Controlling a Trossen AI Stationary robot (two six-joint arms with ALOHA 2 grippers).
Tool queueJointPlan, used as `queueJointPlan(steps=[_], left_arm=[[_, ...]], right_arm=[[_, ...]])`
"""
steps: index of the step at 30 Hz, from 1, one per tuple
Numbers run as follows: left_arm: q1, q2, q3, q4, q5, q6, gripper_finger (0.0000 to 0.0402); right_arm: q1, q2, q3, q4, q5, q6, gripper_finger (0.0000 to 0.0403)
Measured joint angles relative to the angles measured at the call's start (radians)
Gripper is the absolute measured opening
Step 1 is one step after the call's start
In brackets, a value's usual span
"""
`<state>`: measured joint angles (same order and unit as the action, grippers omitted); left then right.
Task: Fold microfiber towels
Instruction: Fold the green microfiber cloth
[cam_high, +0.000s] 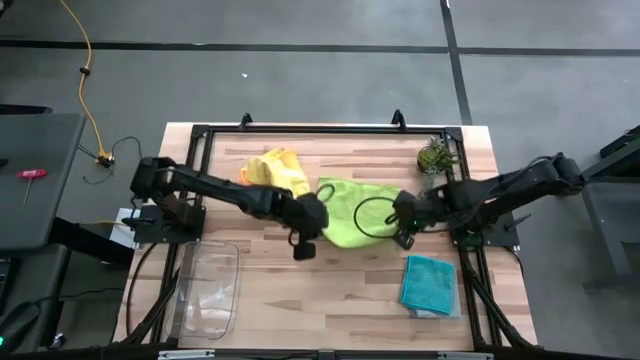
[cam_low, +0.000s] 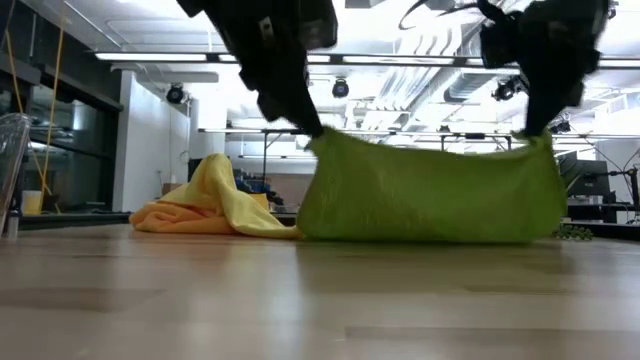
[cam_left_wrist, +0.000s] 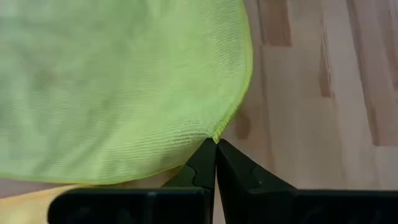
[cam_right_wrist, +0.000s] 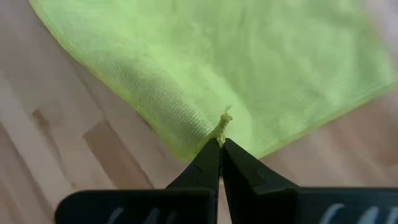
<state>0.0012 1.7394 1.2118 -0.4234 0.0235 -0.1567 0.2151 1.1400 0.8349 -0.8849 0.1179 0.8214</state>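
Left hand (cam_left_wrist: 216, 142) and right hand (cam_right_wrist: 221, 142) each pinch a corner of the lime green towel (cam_high: 352, 210).

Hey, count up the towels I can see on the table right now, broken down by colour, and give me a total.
Lime green towel: 1, held up by both tools
Yellow towel: 1
Orange towel: 1, under the yellow one
Teal blue towel: 1
Grey towel: 1, only an edge showing beneath the teal blue one
Total: 5

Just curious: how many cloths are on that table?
5 visible: lime green towel mid-table, yellow and orange heaped behind it, teal and grey front right. Another may hide beneath.
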Motion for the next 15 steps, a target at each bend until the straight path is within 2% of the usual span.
queueJointPlan(steps=[5,8,15], left_arm=[[-0.065,0.082,0.000,0.042,0.001,-0.117,0.0000],[-0.083,0.103,0.000,0.039,0.029,-0.178,0.0000],[-0.029,0.073,0.000,0.021,0.031,-0.157,0.0000]], right_arm=[[0.076,0.000,-0.079,0.107,-0.033,0.137,0.0000],[0.106,0.000,-0.093,0.112,-0.111,0.179,0.0000],[0.121,-0.001,-0.094,0.071,-0.246,0.169,0.0000]])
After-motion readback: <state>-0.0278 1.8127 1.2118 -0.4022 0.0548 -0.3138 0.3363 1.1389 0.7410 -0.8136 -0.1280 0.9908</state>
